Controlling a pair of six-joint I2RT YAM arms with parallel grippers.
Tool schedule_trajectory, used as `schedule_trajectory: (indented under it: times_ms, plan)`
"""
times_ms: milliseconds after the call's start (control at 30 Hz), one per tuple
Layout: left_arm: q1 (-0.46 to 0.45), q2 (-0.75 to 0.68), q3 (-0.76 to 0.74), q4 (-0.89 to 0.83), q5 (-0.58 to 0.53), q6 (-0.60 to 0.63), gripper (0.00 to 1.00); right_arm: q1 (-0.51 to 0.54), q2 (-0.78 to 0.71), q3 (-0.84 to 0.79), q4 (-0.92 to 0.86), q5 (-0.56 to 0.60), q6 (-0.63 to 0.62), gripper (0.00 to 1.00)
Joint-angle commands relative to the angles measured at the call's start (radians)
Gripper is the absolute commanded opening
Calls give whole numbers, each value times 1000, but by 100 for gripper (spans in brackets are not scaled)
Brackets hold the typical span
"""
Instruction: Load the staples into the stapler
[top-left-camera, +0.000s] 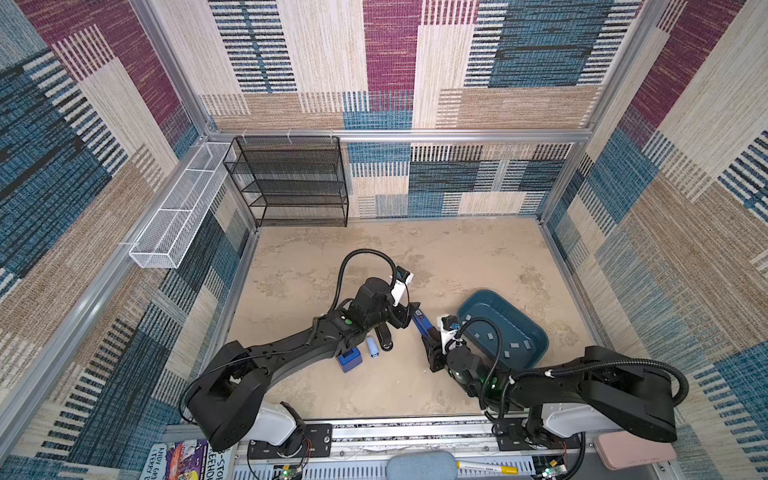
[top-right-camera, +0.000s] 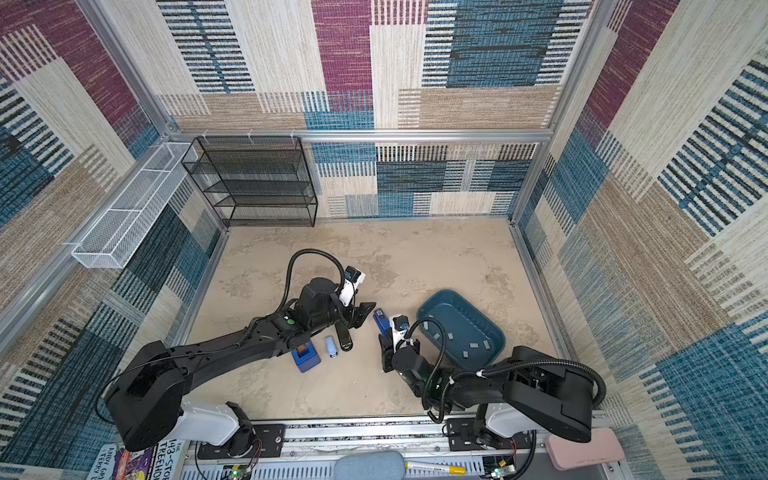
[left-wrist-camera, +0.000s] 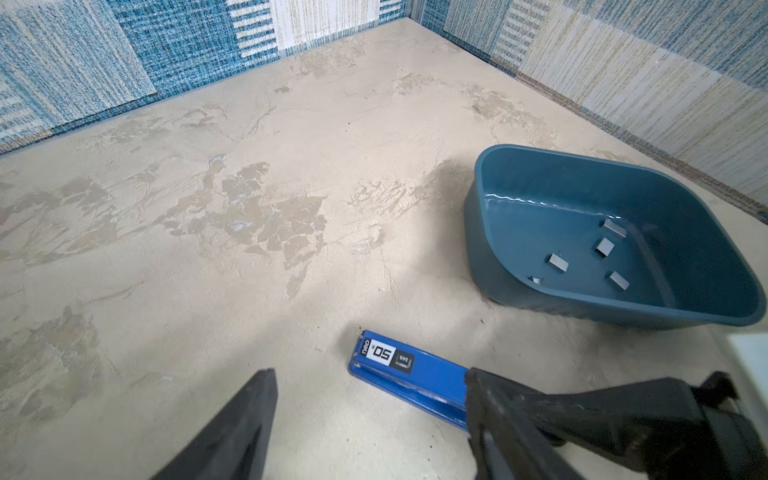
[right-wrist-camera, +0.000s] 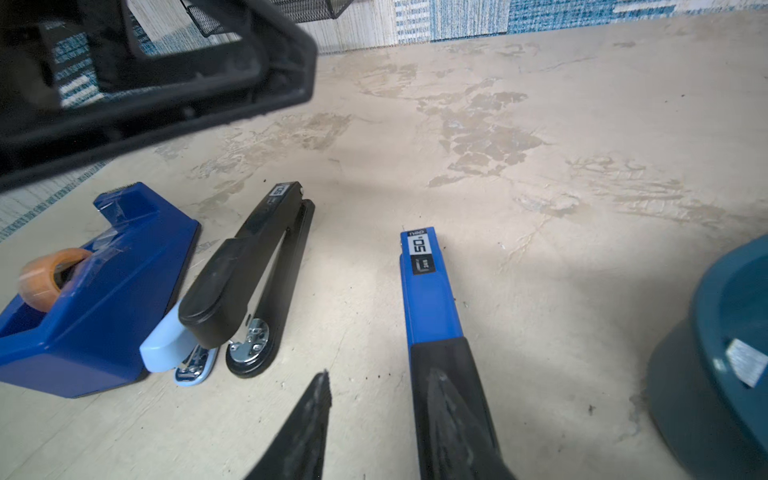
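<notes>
Clock laid flat on the table (top-left-camera: 374, 395): twelve at the far wall, six at the robot's side.

Nearest, at five o'clock from the middle: the right gripper (right-wrist-camera: 380, 372). Partly spread, with bare table between the tips. Pinching nothing. Rests one finger (right-wrist-camera: 453, 415) along the black back end of the blue stapler (right-wrist-camera: 430, 291); touching or just above, hard to tell.

Looks like the very first step: getting that stapler open. Lid down. Next, most likely: hold the back end down, lift the lid at the front, then go to three o'clock for one strip.

Right in the middle: the blue stapler itself. Lies flat. Runs long-ways from five o'clock to eleven o'clock. Points its label end at eleven and its black end at five.

Just past that tip, at eleven: the left gripper (top-right-camera: 365, 312). Spread wide, holding nothing. Seems not to touch the tip.

Out at nine o'clock, side by side: a black stapler (right-wrist-camera: 257, 266), a little light-blue stapler (right-wrist-camera: 164, 345), a blue tape holder (right-wrist-camera: 95, 299).

At three o'clock, near the blue stapler: a teal tub (left-wrist-camera: 482, 232). Inside, on its floor: the staples (left-wrist-camera: 557, 262), small grey strips, lying loose and apart. Small and flat, so likely hard to pinch.

Far off at eleven, by the wall: a black mesh shelf (top-left-camera: 291, 183) and a white mesh basket (top-left-camera: 174, 220).
</notes>
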Motion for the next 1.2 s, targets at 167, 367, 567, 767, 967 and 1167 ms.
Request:
schedule_trajectory:
  times_ms: [167, 367, 567, 767, 967, 1167]
  plan:
    - [13, 3, 11, 7, 21, -22, 75, -6, 57, -23, 18, -18, 22, 35]
    - [20, 0, 8, 9, 36, -27, 75, -6, 132, -42, 76, -19, 45, 32]
    - [26, -6, 6, 10, 41, -28, 75, -6, 115, -56, 93, -12, 42, 32]
    - [27, -7, 4, 13, 50, -31, 75, -6, 224, -100, 210, -13, 77, 29]
    - [29, -5, 8, 14, 58, -33, 75, -5, 318, -82, 219, -33, 126, 27]
    - [31, -1, 15, 9, 63, -33, 75, -6, 203, -8, 49, 14, 102, 35]
